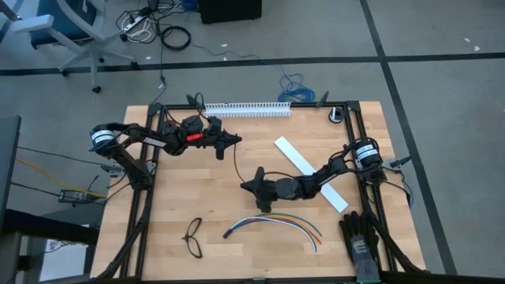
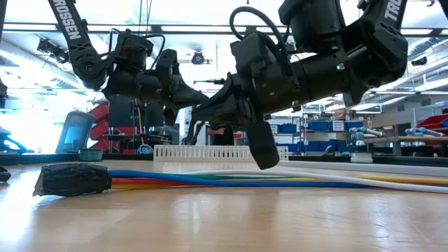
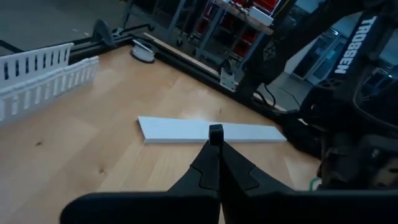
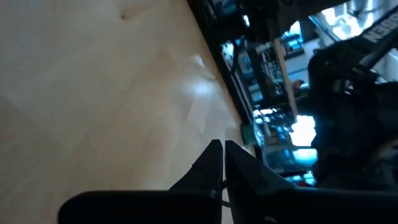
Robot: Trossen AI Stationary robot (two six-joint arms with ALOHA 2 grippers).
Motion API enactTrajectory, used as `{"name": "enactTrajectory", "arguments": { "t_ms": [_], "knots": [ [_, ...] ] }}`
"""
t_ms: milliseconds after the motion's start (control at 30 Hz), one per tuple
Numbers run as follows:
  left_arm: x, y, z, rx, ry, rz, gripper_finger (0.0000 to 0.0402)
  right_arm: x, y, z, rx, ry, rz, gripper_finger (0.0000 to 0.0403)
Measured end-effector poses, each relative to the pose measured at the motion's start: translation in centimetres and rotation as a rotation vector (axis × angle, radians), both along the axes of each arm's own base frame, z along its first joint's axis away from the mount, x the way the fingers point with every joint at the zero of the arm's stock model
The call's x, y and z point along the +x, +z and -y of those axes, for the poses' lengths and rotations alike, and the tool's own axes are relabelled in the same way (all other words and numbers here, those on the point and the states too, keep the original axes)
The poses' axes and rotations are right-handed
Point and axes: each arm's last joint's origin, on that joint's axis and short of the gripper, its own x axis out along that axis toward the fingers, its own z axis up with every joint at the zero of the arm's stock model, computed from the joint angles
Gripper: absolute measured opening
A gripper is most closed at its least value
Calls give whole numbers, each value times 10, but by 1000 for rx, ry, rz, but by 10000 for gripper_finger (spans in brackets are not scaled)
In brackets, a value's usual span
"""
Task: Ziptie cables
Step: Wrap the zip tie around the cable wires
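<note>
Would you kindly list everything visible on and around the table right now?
cables: one bundle, white, blue, orange, yellow, green, near table edge
ziptie: one, dark, thin, hanging from left gripper
thin looped item: one, black, left of cables
flat strip: one, white, right side
slotted duct: one, white, far edge
glove: one, black, near right corner
left gripper: shut on ziptie, far left
right gripper: shut, centre, above cables
</note>
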Motion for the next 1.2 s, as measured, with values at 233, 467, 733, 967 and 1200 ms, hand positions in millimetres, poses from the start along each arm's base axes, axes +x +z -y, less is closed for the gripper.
{"name": "enactTrajectory", "arguments": {
  "t_ms": [233,467,733,967,1200],
  "knots": [
    [1,7,0,30,-3,64,0,3,0,5,152,123,7,1],
    [1,11,1,42,-16,109,0,5,2,12,225,165,32,0],
    [4,11,7,40,-38,107,0,9,11,37,376,173,131,0],
    [6,11,12,48,-58,101,0,11,13,50,540,199,146,0],
    [7,10,14,58,-63,95,0,11,13,53,538,173,161,2]
  ]
}}
